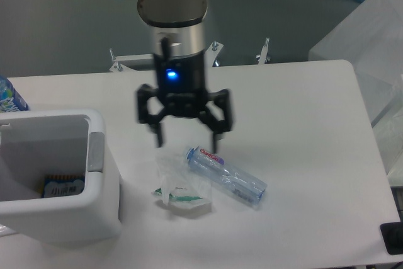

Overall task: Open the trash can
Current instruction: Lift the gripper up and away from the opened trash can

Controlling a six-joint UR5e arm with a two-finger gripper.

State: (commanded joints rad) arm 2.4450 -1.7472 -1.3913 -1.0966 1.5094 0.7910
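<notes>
trash can (60, 209) lid up (packet inside) | gripper (186, 141) spread wide, grasping nothing, above bottle (225, 177)

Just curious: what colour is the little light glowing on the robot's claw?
Blue. The light shows clearly in the fixed camera view, above the gripper.

A clear plastic bottle (225, 177) lies on its side on the white worktop (302, 124), touching a crumpled clear wrapper (179, 188) with green print on its left. Another bottle (9, 96) with a blue label shows at the far left edge.
</notes>
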